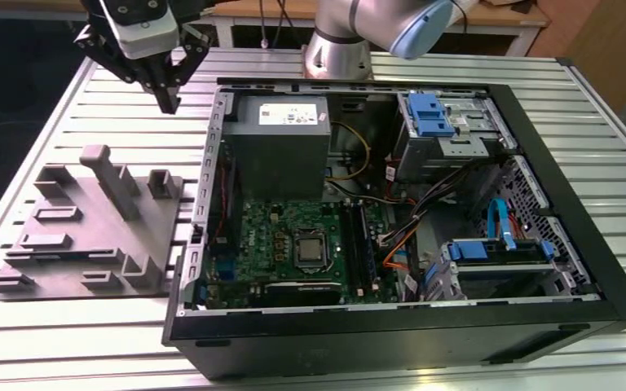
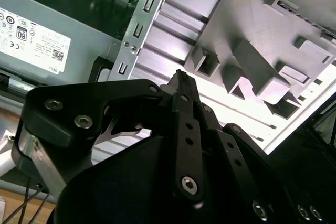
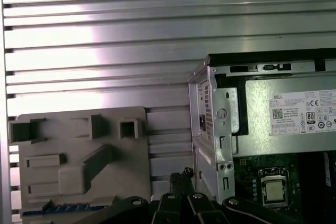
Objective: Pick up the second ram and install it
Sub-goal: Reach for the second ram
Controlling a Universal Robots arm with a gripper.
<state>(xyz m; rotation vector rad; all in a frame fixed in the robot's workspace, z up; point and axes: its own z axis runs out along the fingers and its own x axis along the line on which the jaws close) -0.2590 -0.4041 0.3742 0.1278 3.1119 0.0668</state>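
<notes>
- Grey tray (image 1: 79, 252) sits on the slatted table (image 1: 63, 98), at the exterior view's left.
- Second ram (image 3: 63, 208): thin blue-edged stick lying on the tray, seen in the first wrist view.
- Claw (image 1: 169, 104) hangs over the table beyond the tray, fingers pressed together, gripping nothing.
- Open computer case (image 1: 400, 342) at the right, with the green motherboard (image 1: 258, 228) inside.

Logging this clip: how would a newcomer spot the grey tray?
On the slatted metal table, look beside the open computer case, on the exterior view's left. The grey tray lies flat there, the one matte plastic piece, studded with upright blocks.
</notes>
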